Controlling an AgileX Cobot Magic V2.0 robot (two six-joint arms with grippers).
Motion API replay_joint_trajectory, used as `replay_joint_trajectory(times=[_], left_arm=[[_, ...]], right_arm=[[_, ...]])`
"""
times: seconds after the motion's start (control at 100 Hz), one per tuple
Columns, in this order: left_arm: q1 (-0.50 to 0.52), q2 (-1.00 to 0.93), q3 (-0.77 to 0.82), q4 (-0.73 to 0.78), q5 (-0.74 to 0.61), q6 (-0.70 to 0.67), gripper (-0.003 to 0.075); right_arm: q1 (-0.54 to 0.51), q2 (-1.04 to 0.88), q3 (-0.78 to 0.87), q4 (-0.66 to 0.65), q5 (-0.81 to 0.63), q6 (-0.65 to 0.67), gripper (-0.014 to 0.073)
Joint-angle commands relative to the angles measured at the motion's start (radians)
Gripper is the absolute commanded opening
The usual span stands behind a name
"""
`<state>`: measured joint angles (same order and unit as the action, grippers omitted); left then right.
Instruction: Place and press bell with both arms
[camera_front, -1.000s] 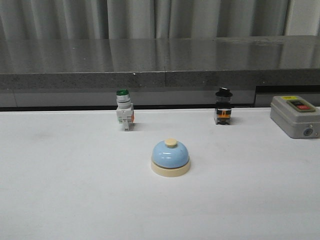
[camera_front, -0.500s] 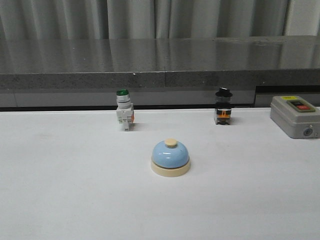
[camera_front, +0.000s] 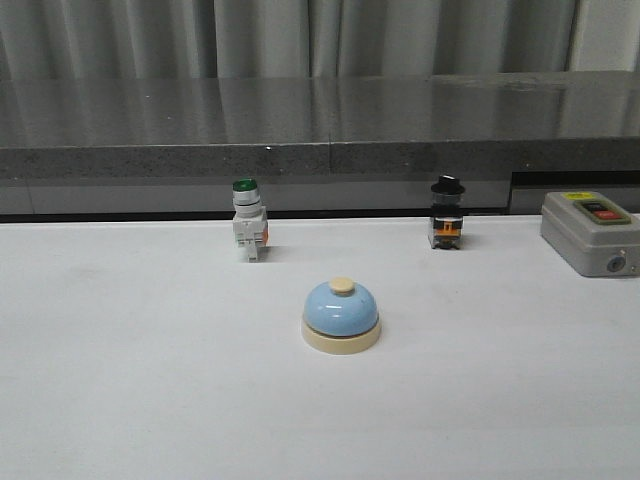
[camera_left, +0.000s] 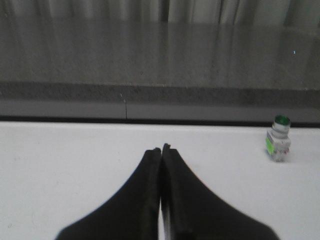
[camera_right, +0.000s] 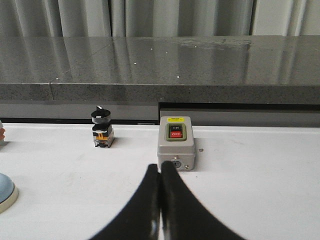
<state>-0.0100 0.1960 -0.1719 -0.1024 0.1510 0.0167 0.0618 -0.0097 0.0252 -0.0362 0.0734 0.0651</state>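
Stretching across the whole scene, the white tabletop (camera_front: 120, 380) carries every item, with a long dark grey speckled stone ledge (camera_front: 320, 130) running along its far edge. Using the small light-blue domed call bell with a cream base and cream button (camera_front: 341, 315) as the landmark: it sits upright near the middle of the table, with nothing touching it. Well to its right and farther back rests the grey box with green and red buttons (camera_front: 590, 232). Behind the bell to the left stands the white push-button switch with a green cap (camera_front: 248, 222), and behind it to the right the smaller black-capped selector switch with an orange band (camera_front: 446, 215); both are well apart from the bell. Neither arm appears in the front view. In the left wrist view the left gripper's dark fingers (camera_left: 161, 165) are pressed together with nothing between them, the green-capped switch ahead and the bell out of sight. In the right wrist view the right gripper (camera_right: 160, 177) is likewise closed and empty, well back from the grey box, with only the bell's edge (camera_right: 6, 190) showing, off to one side and well clear of the jaws.
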Motion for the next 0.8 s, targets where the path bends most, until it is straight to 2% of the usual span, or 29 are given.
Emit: replay_joint_trajectory(times=[0.0, 0.28, 0.35, 0.45, 0.79], left_arm=[[0.005, -0.025, 0.046, 0.003, -0.226, -0.009, -0.002], [0.005, -0.233, 0.184, 0.003, -0.226, -0.009, -0.002], [0.005, -0.229, 0.216, 0.0, -0.262, -0.009, -0.002], [0.005, -0.23, 0.216, -0.019, -0.195, -0.009, -0.002], [0.003, -0.23, 0.216, -0.019, -0.195, -0.009, -0.002]], right_arm=[[-0.006, -0.018, -0.014, -0.013, -0.09, -0.002, -0.0062], [-0.006, -0.018, -0.014, -0.013, -0.09, -0.002, -0.0062], [-0.006, -0.018, -0.014, -0.013, -0.09, -0.002, -0.0062], [-0.006, -0.018, -0.014, -0.013, -0.09, -0.002, -0.0062], [-0.006, -0.018, -0.014, -0.013, -0.089, -0.002, -0.0062]])
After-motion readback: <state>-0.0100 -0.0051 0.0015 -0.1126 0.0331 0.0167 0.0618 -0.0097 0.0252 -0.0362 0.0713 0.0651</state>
